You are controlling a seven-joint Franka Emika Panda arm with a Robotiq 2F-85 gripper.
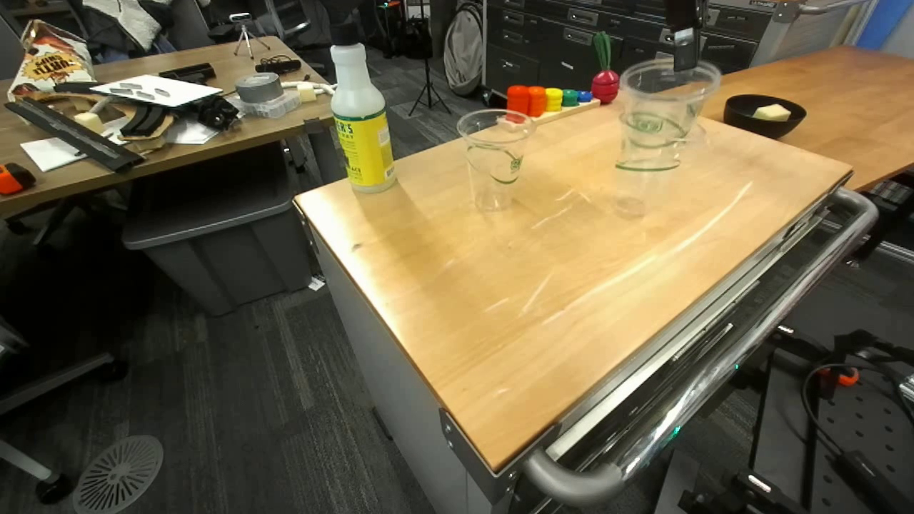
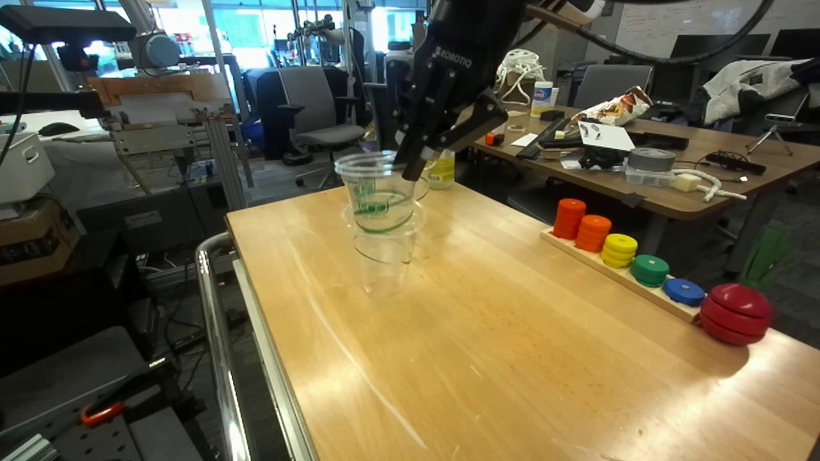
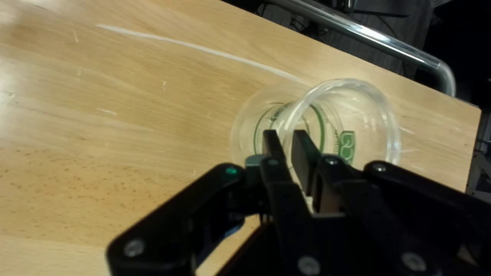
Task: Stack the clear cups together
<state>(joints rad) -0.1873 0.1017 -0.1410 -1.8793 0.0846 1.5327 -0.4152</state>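
My gripper (image 3: pixel 283 133) has its fingers nearly closed with the rim of an upper clear cup (image 3: pixel 376 122) between them. In an exterior view the gripper (image 2: pixel 413 171) grips that cup (image 2: pixel 378 198) at one side of its rim. A lower clear cup (image 2: pixel 384 272) stands upright on the table directly beneath; in the wrist view it (image 3: pixel 245 126) is partly covered. The upper cup's base is below the lower rim, partway inside the lower cup; I cannot tell whether they touch. Another clear cup (image 1: pixel 496 160) stands apart, near the bottle; in an exterior view it (image 2: pixel 422 187) is mostly hidden behind the held cup.
The yellow-green bottle (image 1: pixel 368 143) stands at a table corner. A coloured ring toy (image 2: pixel 618 253) and a red beet-like toy (image 2: pixel 737 314) line one edge. A black bowl (image 1: pixel 764 118) is on an adjoining table. A metal rail (image 1: pixel 714 400) runs along the table side.
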